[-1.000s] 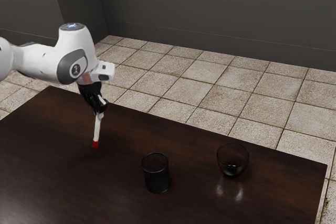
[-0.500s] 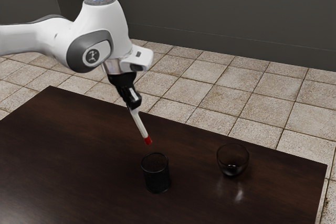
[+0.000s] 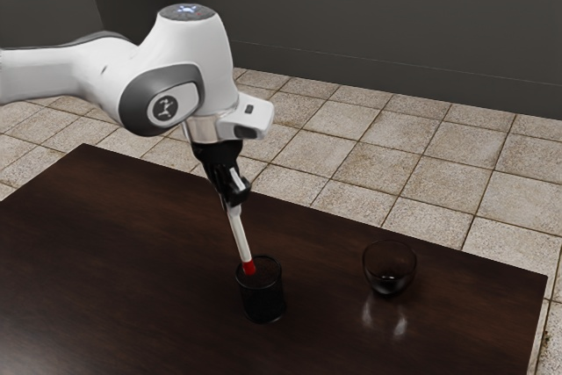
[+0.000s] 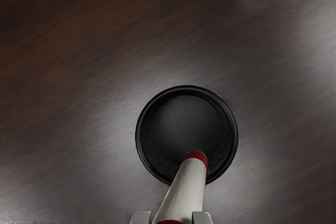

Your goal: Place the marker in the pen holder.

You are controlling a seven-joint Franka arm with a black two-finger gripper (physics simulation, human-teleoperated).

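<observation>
Now the marker (image 3: 241, 237) has reached the pen holder (image 3: 264, 301).

Marker (image 3: 241, 236) now at pen holder (image 3: 264, 304)

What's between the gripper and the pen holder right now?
The marker, held by the gripper and slanting down to the pen holder, red end at its mouth; both views show it.

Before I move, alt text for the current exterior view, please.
A black two-finger gripper holds a tilted white marker, red end down, at the mouth of a black cylindrical pen holder. On the same dark wooden table, a see-through bowl stands toward the exterior view's right.
</observation>
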